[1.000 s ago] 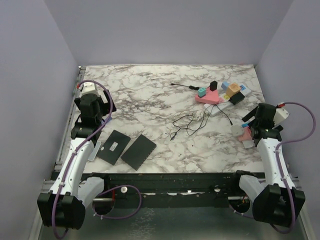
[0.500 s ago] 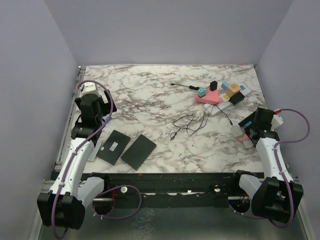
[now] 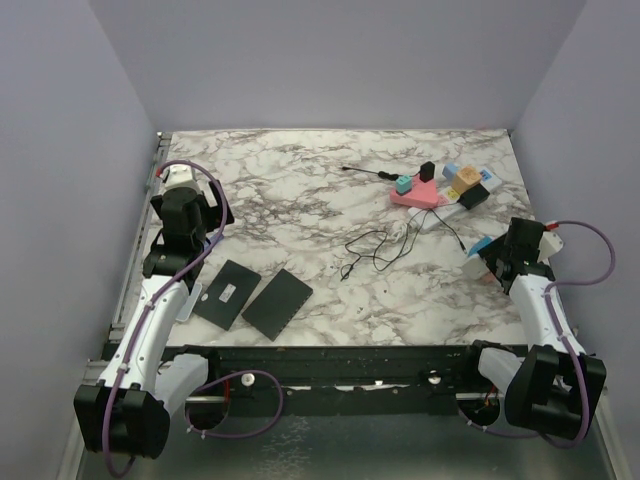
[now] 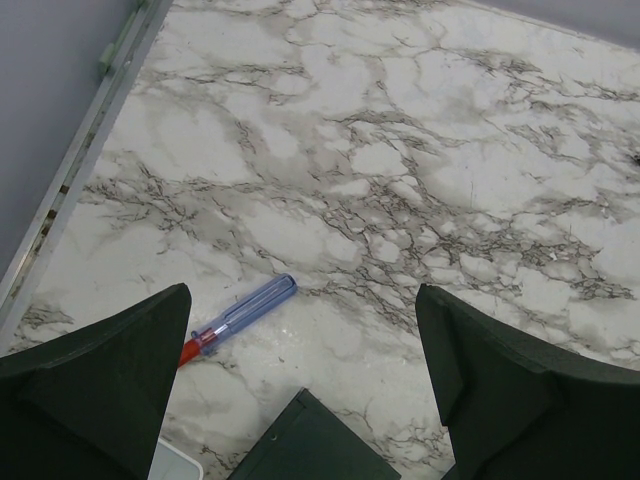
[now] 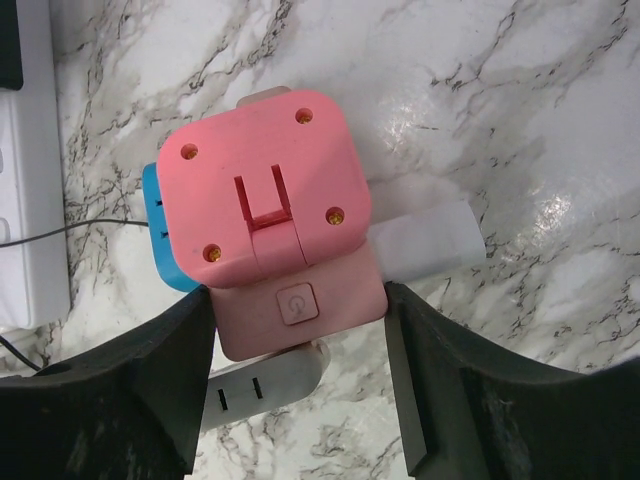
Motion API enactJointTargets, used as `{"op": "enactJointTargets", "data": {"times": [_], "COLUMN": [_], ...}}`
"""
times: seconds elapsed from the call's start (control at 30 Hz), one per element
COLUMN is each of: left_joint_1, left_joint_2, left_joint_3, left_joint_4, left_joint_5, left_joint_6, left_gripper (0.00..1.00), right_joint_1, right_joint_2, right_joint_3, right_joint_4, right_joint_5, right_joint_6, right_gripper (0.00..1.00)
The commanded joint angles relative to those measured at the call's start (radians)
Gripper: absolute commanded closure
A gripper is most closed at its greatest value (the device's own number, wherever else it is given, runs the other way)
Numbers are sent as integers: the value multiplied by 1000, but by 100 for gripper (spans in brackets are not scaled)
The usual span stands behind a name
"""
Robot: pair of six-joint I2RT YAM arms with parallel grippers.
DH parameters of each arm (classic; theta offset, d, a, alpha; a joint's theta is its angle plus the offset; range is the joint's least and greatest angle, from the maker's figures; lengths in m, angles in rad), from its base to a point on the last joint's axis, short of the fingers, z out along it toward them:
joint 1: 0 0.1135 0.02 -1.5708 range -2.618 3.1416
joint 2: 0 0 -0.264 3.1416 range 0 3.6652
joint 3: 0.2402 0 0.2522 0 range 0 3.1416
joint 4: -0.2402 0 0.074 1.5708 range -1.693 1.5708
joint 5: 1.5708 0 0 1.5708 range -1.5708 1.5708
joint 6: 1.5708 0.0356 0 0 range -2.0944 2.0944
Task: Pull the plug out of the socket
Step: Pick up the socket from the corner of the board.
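The socket point(image 3: 443, 213), a long white power strip, lies at the table's back right with several coloured plugs and adapters point(image 3: 420, 190) standing on it; its edge also shows in the right wrist view point(image 5: 28, 180). Nearer, apart from the strip, a pink cube adapter point(image 5: 265, 190) with a power button sits on the marble, with a blue piece point(image 5: 158, 235) and white plugs point(image 5: 428, 240) attached. My right gripper point(image 5: 295, 300) point(image 3: 490, 258) has both fingers pressed on the cube's sides. My left gripper point(image 4: 300, 300) point(image 3: 195, 222) hangs wide open over bare marble at the far left.
Two flat black pads point(image 3: 228, 293) point(image 3: 277, 300) lie near the front left. A blue screwdriver with a red part point(image 4: 238, 318) rests beside them. A thin black cable point(image 3: 375, 248) loops across the middle. The right wall stands close to the right arm.
The right gripper has dropped lower over the pink cube adapter and its jaws have come in from wide open onto the cube's sides. The left arm has stayed still.
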Motion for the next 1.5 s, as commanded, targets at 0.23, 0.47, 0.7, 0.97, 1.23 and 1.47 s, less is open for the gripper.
{"op": "enactJointTargets", "data": {"times": [0.23,0.47,0.7,0.97,1.23,1.47], "left_joint_1": [-5,-5,-12,-100,-216,-323], "left_joint_2": [21,23,29,117,288,398], "left_joint_3": [-13,-13,-28,-25,27,61], "left_joint_4": [-5,0,50,190,539,589], "left_joint_5": [27,54,265,524,864,902], "left_joint_6": [4,1,10,-91,-348,-384], "left_gripper": [1,1,5,6,6,1], "right_joint_1": [-8,-5,39,248,506,647], "right_joint_2": [-97,-170,-214,-217,-174,-62], "right_joint_3": [-13,-19,-60,-93,-100,-48], "right_joint_4": [70,131,253,453,729,758], "right_joint_5": [-100,-297,-525,-653,-654,-587], "right_joint_6": [-121,-200,-250,-288,-166,-252], "right_gripper": [53,64,67,67,69,70]}}
